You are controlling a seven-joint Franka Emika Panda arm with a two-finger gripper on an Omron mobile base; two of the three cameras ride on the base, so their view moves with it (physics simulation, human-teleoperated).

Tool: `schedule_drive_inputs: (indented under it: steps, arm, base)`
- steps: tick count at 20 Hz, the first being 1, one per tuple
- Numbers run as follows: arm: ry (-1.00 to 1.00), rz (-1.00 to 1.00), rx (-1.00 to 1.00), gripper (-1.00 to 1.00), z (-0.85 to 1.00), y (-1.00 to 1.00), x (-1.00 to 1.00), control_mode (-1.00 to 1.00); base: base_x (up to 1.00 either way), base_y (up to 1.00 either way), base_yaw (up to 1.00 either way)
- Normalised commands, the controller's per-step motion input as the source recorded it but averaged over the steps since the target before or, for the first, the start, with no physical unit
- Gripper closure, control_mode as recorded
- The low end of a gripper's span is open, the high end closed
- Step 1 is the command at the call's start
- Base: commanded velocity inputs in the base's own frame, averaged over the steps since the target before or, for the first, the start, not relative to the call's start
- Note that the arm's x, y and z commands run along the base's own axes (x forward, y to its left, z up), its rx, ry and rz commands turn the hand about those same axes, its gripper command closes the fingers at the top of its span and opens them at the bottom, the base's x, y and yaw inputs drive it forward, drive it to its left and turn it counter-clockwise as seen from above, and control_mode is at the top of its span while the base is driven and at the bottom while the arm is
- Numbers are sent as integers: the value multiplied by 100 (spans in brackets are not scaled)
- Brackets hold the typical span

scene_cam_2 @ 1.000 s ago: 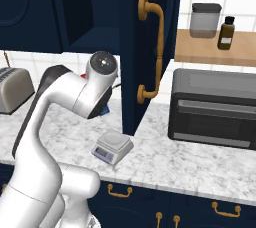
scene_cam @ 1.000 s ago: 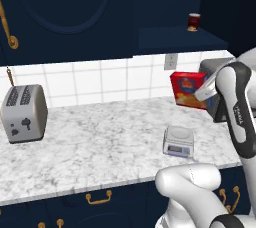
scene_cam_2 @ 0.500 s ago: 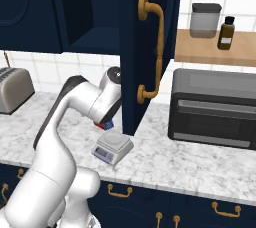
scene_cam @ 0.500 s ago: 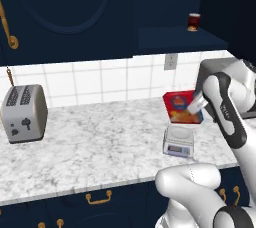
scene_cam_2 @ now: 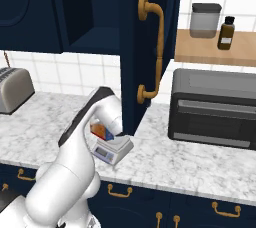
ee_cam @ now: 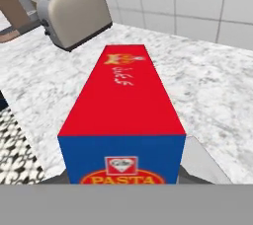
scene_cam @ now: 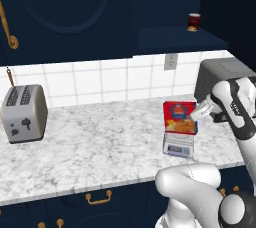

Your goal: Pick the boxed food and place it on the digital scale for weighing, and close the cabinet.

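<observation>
I have the tool (scene_cam: 200, 113) clenched on the box (scene_cam: 180, 117), held upright just over the scale (scene_cam: 178, 145) on the counter (scene_cam: 100, 142). Placing step: next I judge a short lowering, then release; cabinet door (scene_cam_2: 150, 47) not yet shut.

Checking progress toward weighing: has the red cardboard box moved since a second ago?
Yes. The red cardboard box has come down from beside the wall outlet onto the silver-grey scale.

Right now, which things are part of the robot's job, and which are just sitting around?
Part of the job: boxed food held by the gripper, digital scale, open cabinet.

Just sitting around: toaster, red can, toaster oven, jar, brown bottle.
</observation>
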Motion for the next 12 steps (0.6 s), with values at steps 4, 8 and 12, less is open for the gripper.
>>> schedule_drive_inputs:
  steps: [4, 8, 12]
  arm:
    - [0, 0, 1, 100, -8, -1, 0, -100]
    - [0, 0, 0, 100, -24, -18, 3, -100]
    - [-3, 0, 8, 100, -18, -23, 4, -100]
  base:
    - [0, 0, 0]
    - [0, 0, 0]
    - [0, 0, 0]
